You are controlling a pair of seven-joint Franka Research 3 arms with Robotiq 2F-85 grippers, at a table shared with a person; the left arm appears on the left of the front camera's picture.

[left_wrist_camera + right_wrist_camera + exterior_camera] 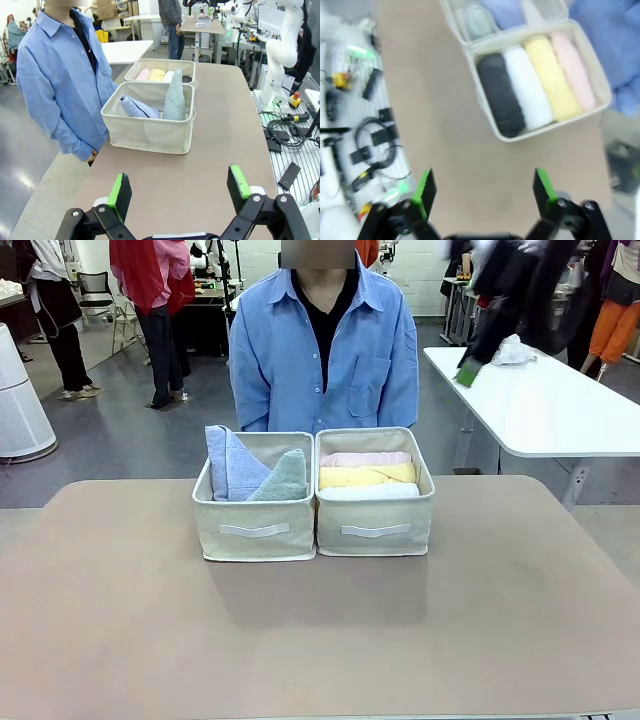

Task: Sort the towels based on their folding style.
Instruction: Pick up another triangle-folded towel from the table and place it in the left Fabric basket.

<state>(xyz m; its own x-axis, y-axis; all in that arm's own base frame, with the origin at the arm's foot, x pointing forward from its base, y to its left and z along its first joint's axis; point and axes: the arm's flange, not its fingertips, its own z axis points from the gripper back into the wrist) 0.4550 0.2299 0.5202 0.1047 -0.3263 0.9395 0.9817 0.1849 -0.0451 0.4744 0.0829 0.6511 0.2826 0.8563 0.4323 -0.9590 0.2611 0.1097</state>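
Starting on my left: my left fingers (178,195) are spread wide apart with nothing between them, hovering over bare worktop (220,150). Ahead of them sits the left basket (253,528), and in it the light blue triangle fold (229,465) leans beside the grey-green triangle fold (285,480), which stands upright with its point up. Touching that basket on its right is the right basket (375,525), packed with rolls lying side by side: pink roll (573,70), yellow roll (550,75), white roll (527,85), dark grey roll (501,95). A person in a blue shirt (325,355) stands just behind both baskets. Over on my right, my right fingers (485,188) are also wide apart and empty, above the worktop, near the right basket.
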